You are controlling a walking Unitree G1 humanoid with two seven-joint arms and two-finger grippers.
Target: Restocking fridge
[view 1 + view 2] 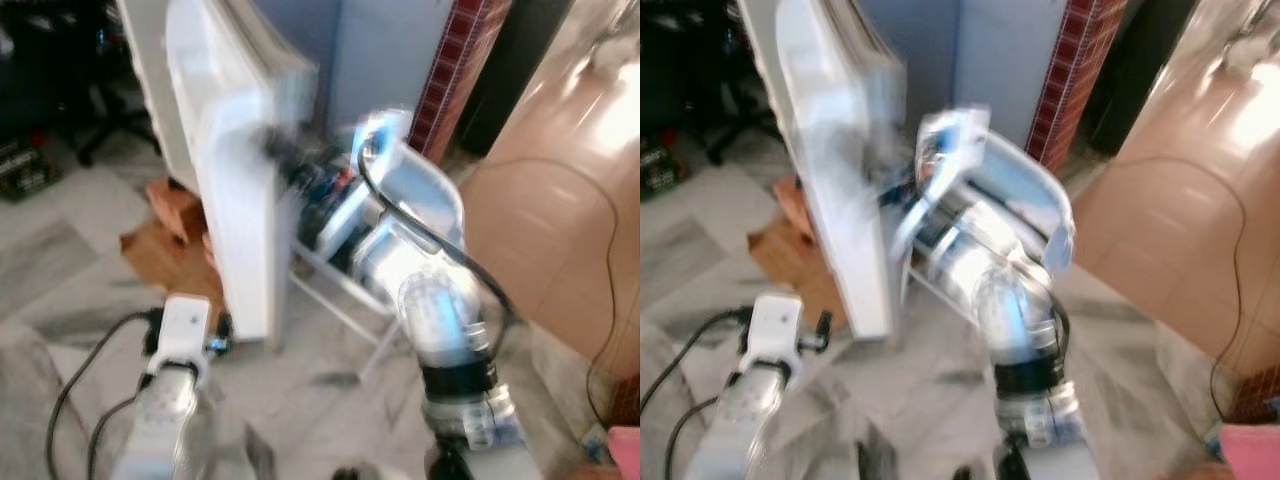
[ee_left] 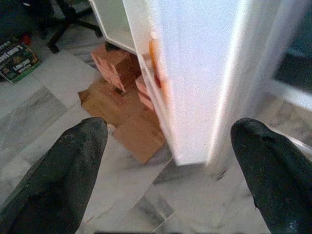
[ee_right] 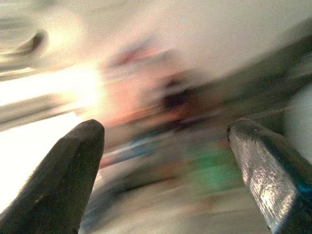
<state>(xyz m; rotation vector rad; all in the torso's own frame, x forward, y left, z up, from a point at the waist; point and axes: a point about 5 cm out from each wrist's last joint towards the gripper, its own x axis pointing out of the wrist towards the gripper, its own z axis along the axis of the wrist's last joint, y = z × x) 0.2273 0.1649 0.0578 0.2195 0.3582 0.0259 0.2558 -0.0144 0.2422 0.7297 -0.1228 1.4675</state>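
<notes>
My right gripper [image 3: 165, 185], fingers spread and holding nothing, reaches behind the open fridge door [image 1: 235, 170] toward what are probably shelved goods, blurred here. My left gripper [image 2: 170, 185], likewise released, hangs low facing the door's edge, with cardboard boxes [image 2: 122, 97] beyond.

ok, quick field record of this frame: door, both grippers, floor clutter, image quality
fridge door: white, swung open, seen edge-on
right gripper: arm raised and reaching past the door's edge; fingers open, nothing between them
left gripper: low, pointed at the door's bottom corner; fingers open, empty
floor: grey marble tiles
clutter: cardboard boxes on the floor beside the door; black office chair behind
image quality: head views and right wrist view motion-blurred; fridge contents unreadable
</notes>
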